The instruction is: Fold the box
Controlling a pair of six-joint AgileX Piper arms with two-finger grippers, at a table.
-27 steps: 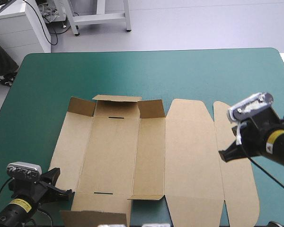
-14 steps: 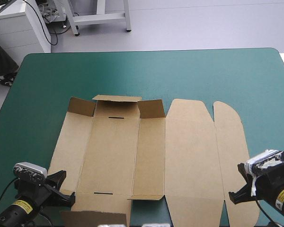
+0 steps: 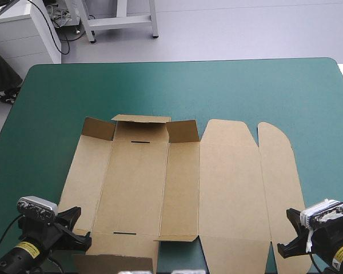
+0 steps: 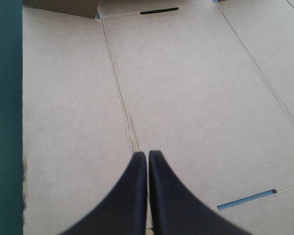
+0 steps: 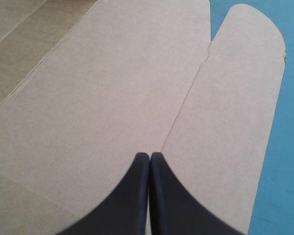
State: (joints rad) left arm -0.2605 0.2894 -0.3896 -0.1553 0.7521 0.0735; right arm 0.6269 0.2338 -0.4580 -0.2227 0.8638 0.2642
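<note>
One box (image 3: 183, 188) lies on the table (image 3: 177, 91), a single cut sheet spread flat, across the middle and reaching to the near edge. At its far end three flaps (image 3: 140, 119) stand slightly raised. Most of the rest lies level, out to a rounded flap (image 3: 280, 182) on the right. Two dark slots (image 3: 140, 141) are cut in the widest panel, one far and one near. The board carries no print that I can see.

There are two grippers. The left gripper (image 3: 84, 240) is at the box's near left corner and the right gripper (image 3: 286, 249) is at its near right. Each arm has one yellow sticker (image 3: 24, 248), its writing too small to read.

In the left wrist view the left gripper (image 4: 147, 154) has its fingers pressed together in a point over bare board, holding nothing. The right gripper (image 5: 150, 155) looks the same, over the crease beside the rounded flap.

The box's near edge is cut off from sight, and the right gripper covers the near end of the rounded flap.
</note>
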